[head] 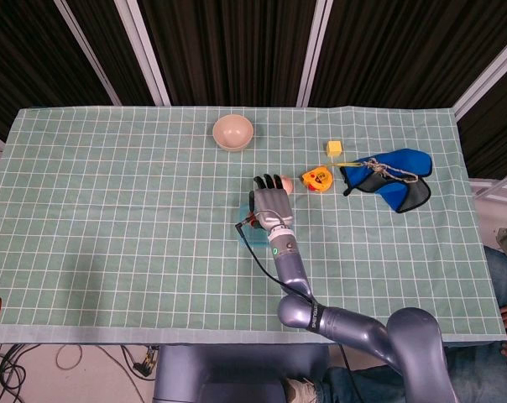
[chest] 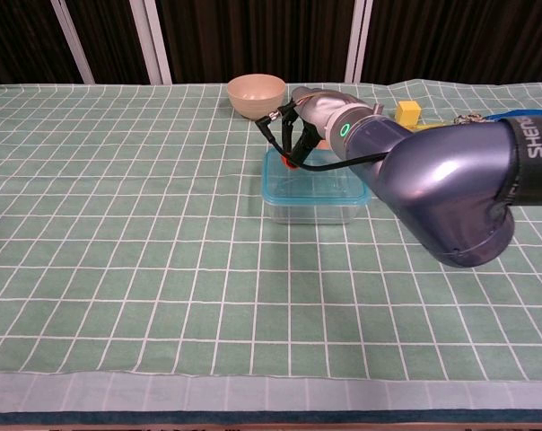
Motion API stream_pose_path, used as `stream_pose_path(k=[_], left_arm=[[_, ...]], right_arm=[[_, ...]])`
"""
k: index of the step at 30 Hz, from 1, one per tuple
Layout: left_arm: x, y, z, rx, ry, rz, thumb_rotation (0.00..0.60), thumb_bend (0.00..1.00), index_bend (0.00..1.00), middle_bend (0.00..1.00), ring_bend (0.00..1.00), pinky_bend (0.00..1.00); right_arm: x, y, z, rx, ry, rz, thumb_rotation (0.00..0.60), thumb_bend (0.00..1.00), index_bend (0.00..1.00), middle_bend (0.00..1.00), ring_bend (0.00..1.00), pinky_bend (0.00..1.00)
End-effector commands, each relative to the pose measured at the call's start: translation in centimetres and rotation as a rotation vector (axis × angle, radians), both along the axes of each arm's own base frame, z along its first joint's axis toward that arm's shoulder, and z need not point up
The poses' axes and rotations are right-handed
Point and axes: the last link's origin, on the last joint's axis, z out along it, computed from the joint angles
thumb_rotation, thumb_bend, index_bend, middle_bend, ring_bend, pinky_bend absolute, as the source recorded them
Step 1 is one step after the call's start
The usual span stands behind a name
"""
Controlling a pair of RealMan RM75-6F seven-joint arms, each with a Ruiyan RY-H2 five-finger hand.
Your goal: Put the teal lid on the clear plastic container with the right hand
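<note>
right robot hand: right robot hand [head: 269,204] hangs above the far edge of the container, nothing visibly held; whether fingers are spread or curled, cannot tell
container: clear rectangular plastic container [chest: 312,199] at bench centre, just under and at 6 o'clock of the hand, long axis 3–9 o'clock
lid: teal rectangular lid [chest: 310,176] appears seated on the container rim
left robot hand: fingertips visible at the left edge
nearby: pink round ball [head: 284,182] at 1 o'clock of the hand, yellow tape measure [head: 316,178] at 2 o'clock, beige bowl [head: 233,132] at 11 o'clock
obstruction: none judged
</note>
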Motion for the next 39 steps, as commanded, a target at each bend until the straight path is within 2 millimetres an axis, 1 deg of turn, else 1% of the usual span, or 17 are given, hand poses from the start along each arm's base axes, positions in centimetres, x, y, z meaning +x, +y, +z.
stream_pose_path(k=[1, 19, 33, 39], left_arm=[[0.0, 0.0, 0.0, 0.001, -0.002, 0.002, 0.600, 0.46, 0.09, 0.00, 0.00, 0.00], [-0.1, 0.0, 0.1, -0.001, -0.006, 0.012, 0.600, 0.46, 0.09, 0.00, 0.00, 0.00], [-0.1, 0.0, 0.1, 0.000, -0.010, 0.019, 0.600, 0.46, 0.09, 0.00, 0.00, 0.00], [-0.1, 0.0, 0.1, -0.001, -0.010, 0.020, 0.600, 0.46, 0.09, 0.00, 0.00, 0.00]], right_arm=[[0.3, -0.1, -0.3, 0.003, 0.000, 0.004, 0.600, 0.53, 0.65, 0.16, 0.05, 0.00], [1.0, -1.1, -0.6, 0.021, 0.059, 0.003, 0.600, 0.53, 0.65, 0.15, 0.04, 0.00], [1.2, -1.9, -0.5, 0.006, 0.066, -0.011, 0.600, 0.53, 0.65, 0.15, 0.04, 0.00], [0.8, -1.9, -0.6, 0.015, 0.083, -0.012, 0.600, 0.53, 0.65, 0.15, 0.04, 0.00]])
